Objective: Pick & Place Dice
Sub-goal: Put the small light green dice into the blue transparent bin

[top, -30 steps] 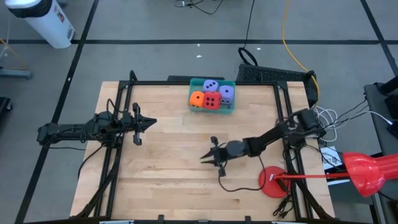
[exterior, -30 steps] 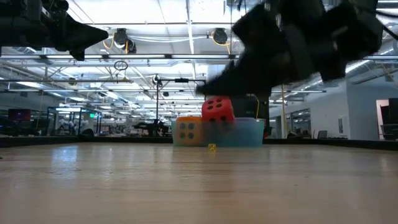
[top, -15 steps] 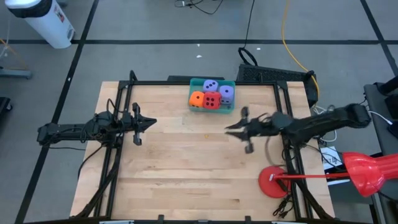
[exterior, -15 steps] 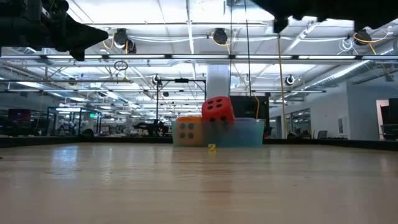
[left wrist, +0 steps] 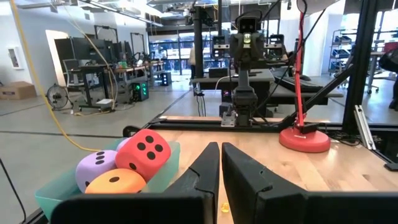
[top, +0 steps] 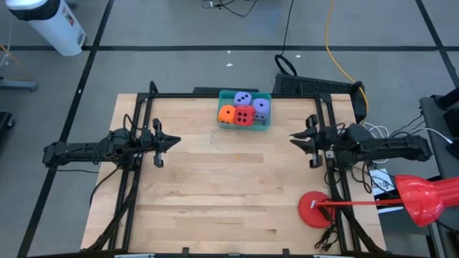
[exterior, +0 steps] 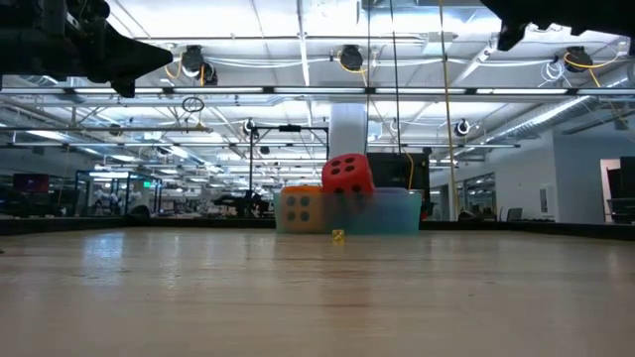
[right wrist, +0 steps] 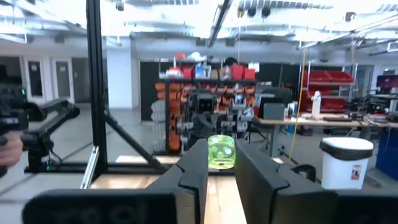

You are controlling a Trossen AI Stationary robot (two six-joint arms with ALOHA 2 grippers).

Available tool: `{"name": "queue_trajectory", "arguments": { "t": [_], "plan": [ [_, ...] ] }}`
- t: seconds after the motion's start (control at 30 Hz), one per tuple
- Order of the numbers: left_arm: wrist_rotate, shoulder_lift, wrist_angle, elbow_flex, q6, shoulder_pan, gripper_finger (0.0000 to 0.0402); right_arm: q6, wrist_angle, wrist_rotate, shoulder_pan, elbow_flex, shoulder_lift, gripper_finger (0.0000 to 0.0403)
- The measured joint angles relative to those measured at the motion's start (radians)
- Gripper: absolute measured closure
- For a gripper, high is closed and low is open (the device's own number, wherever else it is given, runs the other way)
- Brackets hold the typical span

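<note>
Table (top: 215,201): a pale wooden top framed by dark rails; its near edge is cut off in the high view.
Left arm: reached in over the table's left rail; the left gripper (top: 174,142) is held above the wood, well apart from the bin.
Left fingers (left wrist: 202,165): brought together with only a thin slit between them, and nothing is gripped.
Right arm: reached in over the table's right rail; in the low view only a dark scrap of it is seen at the upper edge.
Right gripper (top: 294,137): held above the right part of the table, pointed toward the middle.
Right fingers (right wrist: 193,165): closed onto a small green die (right wrist: 221,151), which is seen only in the right wrist view.
Bin (top: 267,123): a teal tray at the far middle edge of the table; all four dice are kept in it.
Red disc (top: 314,209): laid flat at the near right, with a red rod attached.
Dice: the red die (top: 244,115) is perched on top, the orange die (top: 226,114) to its left, the purple dice (top: 243,99) behind and to the right; both purple ones are hidden in the low view.
Yellow speck (top: 239,154): laid on bare wood near the middle; too small to be identified.
</note>
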Motion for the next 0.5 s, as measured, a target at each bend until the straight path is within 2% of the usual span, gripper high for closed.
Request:
{"name": "queue_trajectory", "arguments": {
  "t": [0.17,0.37,0.5],
  "plan": [
    [0.000,0.000,0.000,0.000,0.000,0.000,0.0371,0.023,-0.013,0.000,-0.007,-0.068,-0.095,0.0361],
    [0.000,0.000,0.000,0.000,0.001,0.000,0.0371,0.023,-0.016,0.001,-0.007,-0.138,-0.120,0.0342],
    [0.000,0.000,0.000,0.000,0.001,0.000,0.0371,0.023,-0.014,0.013,-0.007,-0.165,-0.119,0.0344]
  ]
}}
